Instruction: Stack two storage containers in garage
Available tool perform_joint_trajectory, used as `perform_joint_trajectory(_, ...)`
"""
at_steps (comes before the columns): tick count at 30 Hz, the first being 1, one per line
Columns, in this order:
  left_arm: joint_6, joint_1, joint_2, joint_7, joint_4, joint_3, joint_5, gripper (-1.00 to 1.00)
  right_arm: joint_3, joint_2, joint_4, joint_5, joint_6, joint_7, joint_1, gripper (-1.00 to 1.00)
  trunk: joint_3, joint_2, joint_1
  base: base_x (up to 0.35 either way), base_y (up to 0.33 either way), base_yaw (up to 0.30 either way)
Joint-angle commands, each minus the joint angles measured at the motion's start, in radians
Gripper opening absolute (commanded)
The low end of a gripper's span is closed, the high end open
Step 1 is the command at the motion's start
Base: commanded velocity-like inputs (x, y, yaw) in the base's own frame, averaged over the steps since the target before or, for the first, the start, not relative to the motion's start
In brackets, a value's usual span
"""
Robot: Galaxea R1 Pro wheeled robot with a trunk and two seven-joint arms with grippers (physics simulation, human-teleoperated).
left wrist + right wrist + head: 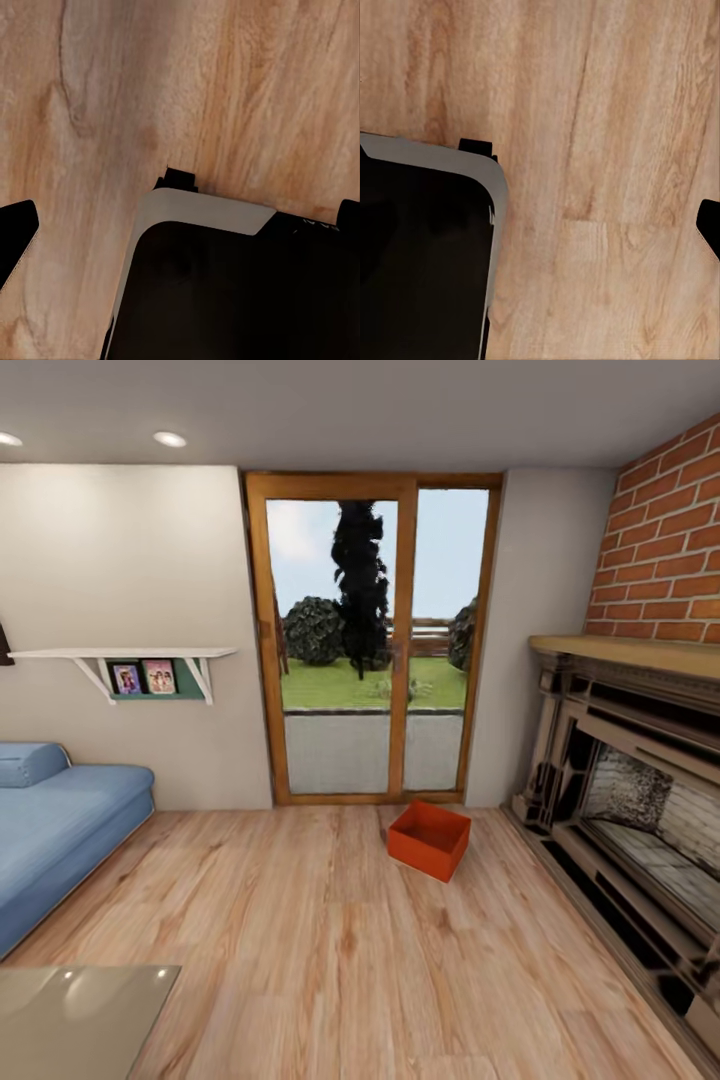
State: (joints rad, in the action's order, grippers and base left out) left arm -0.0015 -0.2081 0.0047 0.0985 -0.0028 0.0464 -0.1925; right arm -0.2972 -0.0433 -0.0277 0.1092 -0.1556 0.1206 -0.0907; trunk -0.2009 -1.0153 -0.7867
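Open pale wood plank floor [300,920] surrounds the red-orange open-top bin [429,840]; left of it a blue sofa [60,820]; right, the brick fireplace [640,800]; behind, the wood-framed glass door [370,650].

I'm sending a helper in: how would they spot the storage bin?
Face the wood-framed glass door in the far wall. On the plank floor just before it, toward the brick fireplace, sits the storage container, the one red-orange, open-topped box there.

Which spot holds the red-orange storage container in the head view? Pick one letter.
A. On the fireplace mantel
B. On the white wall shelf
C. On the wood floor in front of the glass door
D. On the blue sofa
C: the storage container sits on the pale wood floor just before the glass door, left of the fireplace.
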Motion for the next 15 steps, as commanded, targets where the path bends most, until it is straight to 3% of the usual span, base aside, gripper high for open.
perform_joint_trajectory(1,0.000,-0.001,0.000,0.001,0.000,0.004,-0.004,1.00,-0.008,0.000,-0.003,0.011,-0.006,0.001,-0.001,1.00,-0.001,-0.001,-0.001,0.323,0.043,0.000)
perform_joint_trajectory(15,0.001,-0.001,0.001,0.001,0.000,0.005,-0.004,1.00,-0.005,-0.003,-0.003,0.017,-0.006,0.001,-0.001,1.00,-0.001,-0.001,-0.001,0.323,0.005,0.000)
